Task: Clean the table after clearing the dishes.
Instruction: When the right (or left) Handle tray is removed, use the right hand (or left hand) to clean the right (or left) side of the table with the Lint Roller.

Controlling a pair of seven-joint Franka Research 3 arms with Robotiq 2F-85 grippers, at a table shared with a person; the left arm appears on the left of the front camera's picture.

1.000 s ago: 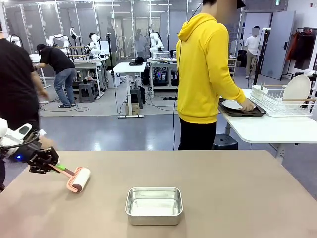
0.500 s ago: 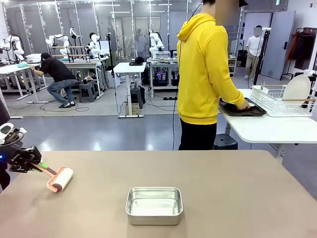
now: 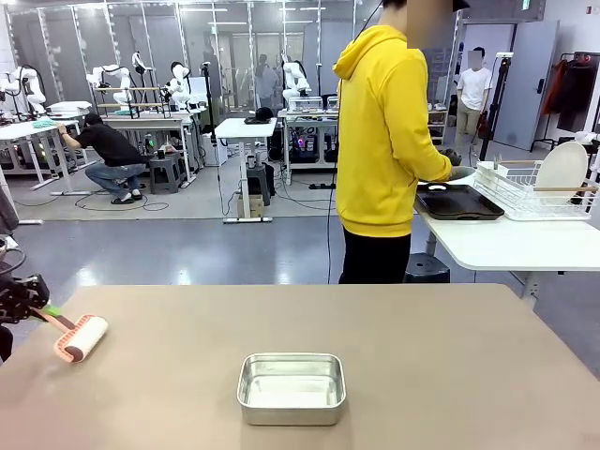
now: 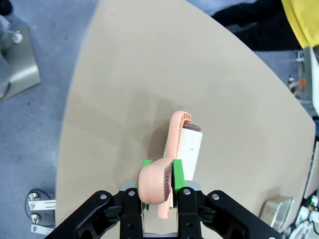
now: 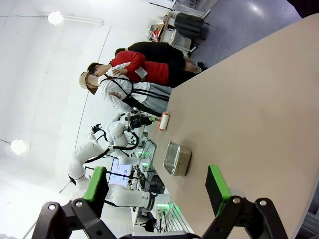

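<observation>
My left end effector is clenched on the peach-pink handle of a lint roller, the green pads pinching the handle's flat end from both sides. In my left wrist view the roller points away from the fingers, its white drum lying against the brown bench with the pink frame curving round the drum's far end. From the front, the same end effector sits low at the bench's left edge, and the roller rests on the bench top just beside that edge, handle angled up and back toward my wrist.

My right end effector is released, its two green-padded fingers spread wide apart with nothing between them. It hangs above the bench, well apart from everything on it; past its fingers I can see the bench top, a small steel pan and, farther along, the roller with my left arm behind it.

The rectangular steel pan stands near the middle of the bench's near side, well apart from the roller.

Across the bench a person in a yellow hoodie stands turned toward a smaller white table at the far right. A dark brown tray lies on that table, just beside a white wire rack that holds a round white plate on edge. The person's hand is above the tray's near end, holding something white that looks like another plate, though I can't be sure.
</observation>
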